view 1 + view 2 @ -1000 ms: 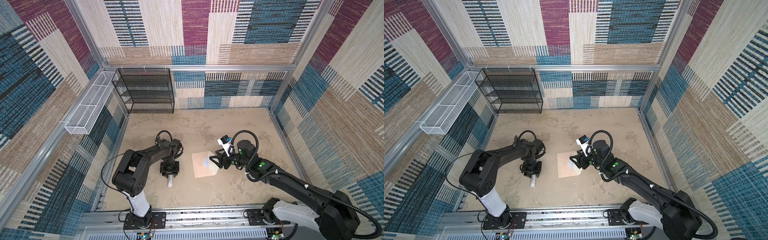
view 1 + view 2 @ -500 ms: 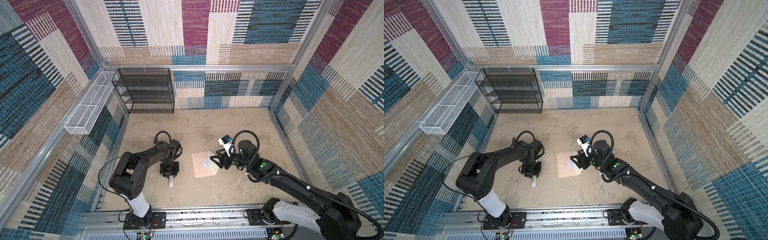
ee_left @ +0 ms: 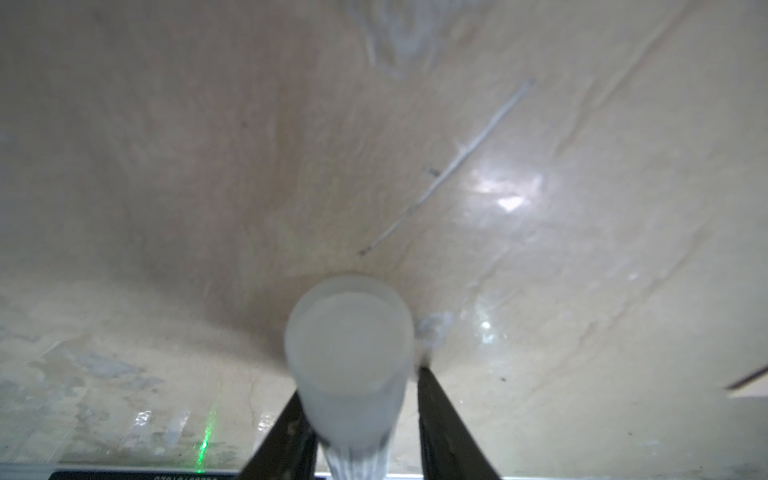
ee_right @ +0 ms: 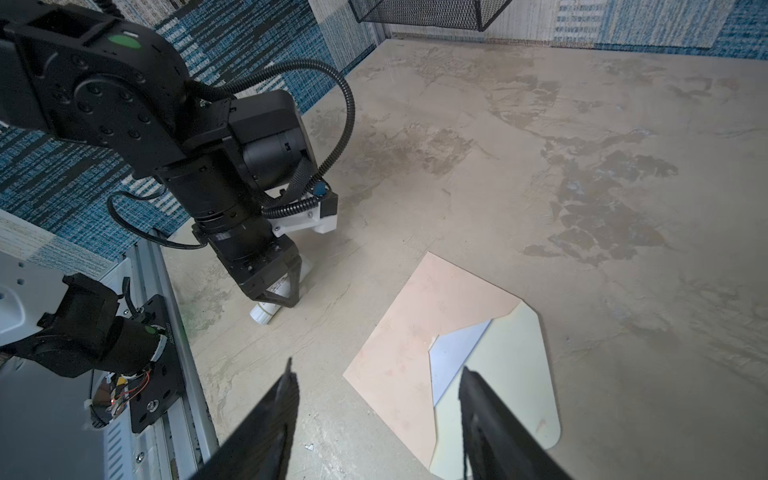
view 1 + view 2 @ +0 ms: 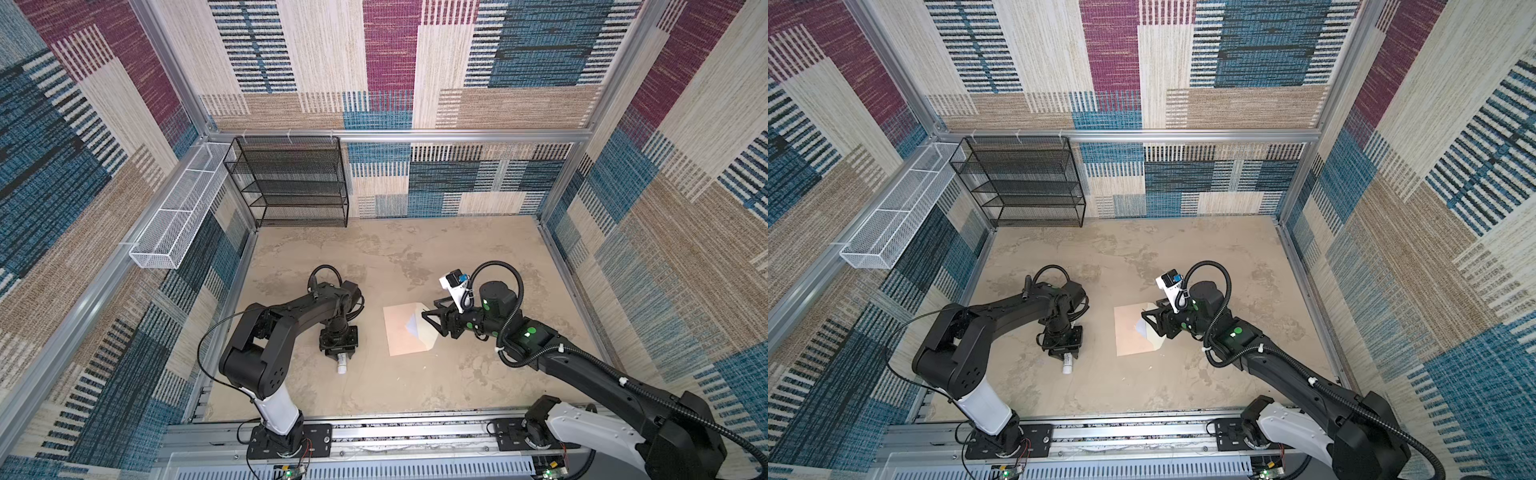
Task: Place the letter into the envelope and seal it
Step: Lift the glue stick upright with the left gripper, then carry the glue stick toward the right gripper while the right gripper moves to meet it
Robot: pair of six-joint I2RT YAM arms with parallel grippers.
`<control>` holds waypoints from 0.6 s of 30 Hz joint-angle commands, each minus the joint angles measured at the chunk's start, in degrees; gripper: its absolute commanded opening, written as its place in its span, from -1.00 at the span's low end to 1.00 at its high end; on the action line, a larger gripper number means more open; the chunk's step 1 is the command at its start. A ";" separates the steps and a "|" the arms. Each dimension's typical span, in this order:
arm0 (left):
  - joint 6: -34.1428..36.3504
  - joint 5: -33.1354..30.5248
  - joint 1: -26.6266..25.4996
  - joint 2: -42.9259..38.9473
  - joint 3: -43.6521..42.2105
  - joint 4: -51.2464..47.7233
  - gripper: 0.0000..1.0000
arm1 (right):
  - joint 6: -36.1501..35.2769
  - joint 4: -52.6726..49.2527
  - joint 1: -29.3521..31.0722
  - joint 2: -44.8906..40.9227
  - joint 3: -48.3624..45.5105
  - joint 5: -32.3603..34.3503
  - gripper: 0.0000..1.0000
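The envelope is lying flat on the tabletop between the two arms, its cream flap folded open toward the right arm. The letter is sitting inside it, showing only as a pale blue-white wedge in the mouth, so the open flap is, I judge, waiting for adhesive. That is likely why the left gripper is reaching down well to the left of the envelope, its jaws straddling what looks like a white glue stick close to the table. The right gripper is hovering over the flap with jaws spread wide and nothing between them, seemingly standing by to steady or fold it. Both top views are giving the layout but shrinking the letter to a speck. The right wrist view is showing the wedge, the flap's rounded corners and the glue stick slanting under the left jaws. Only the left wrist view is showing the glue stick's round end between those jaws, though it is not revealing whether they are pinching it or merely flanking it.
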 commanded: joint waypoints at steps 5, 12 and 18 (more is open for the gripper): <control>0.03 -3.08 -0.08 3.23 -2.00 4.57 -0.34 | 0.31 0.05 0.07 -1.12 -0.16 1.18 0.29; 0.76 -1.24 -0.16 0.68 -2.90 4.90 -0.54 | 1.25 0.74 0.10 -1.24 -0.08 1.60 0.29; 3.78 2.92 -0.56 -7.41 1.23 6.00 -0.67 | 4.35 1.28 0.07 -1.04 3.17 4.05 0.31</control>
